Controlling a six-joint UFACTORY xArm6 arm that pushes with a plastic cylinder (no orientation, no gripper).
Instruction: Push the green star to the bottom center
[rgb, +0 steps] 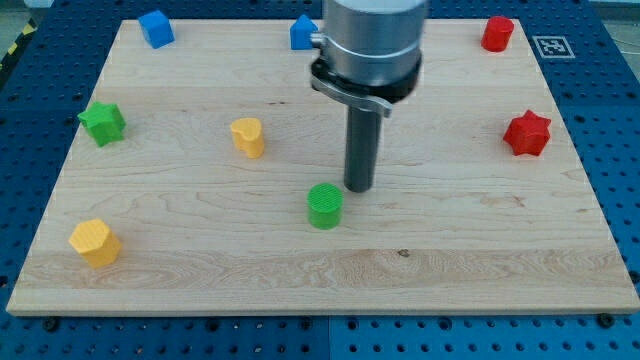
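One dark rod is seen above the middle of the wooden board (420, 250), and my tip (359, 189) is placed just beside the green cylinder (324, 205), at its upper right; contact cannot be told. No gripper is carried, so nothing is grasped. The yellow block (248, 136), perhaps heart-shaped, is found further to the view's left. The green star (103, 122) is located near the left edge, well apart from my tip. A yellow hexagon (94, 242) is seen at the bottom left. Two blue blocks (156, 28) (302, 32) are set along the top, one partly hidden. A red cylinder (497, 33) and a red star (527, 133) are placed at the right.
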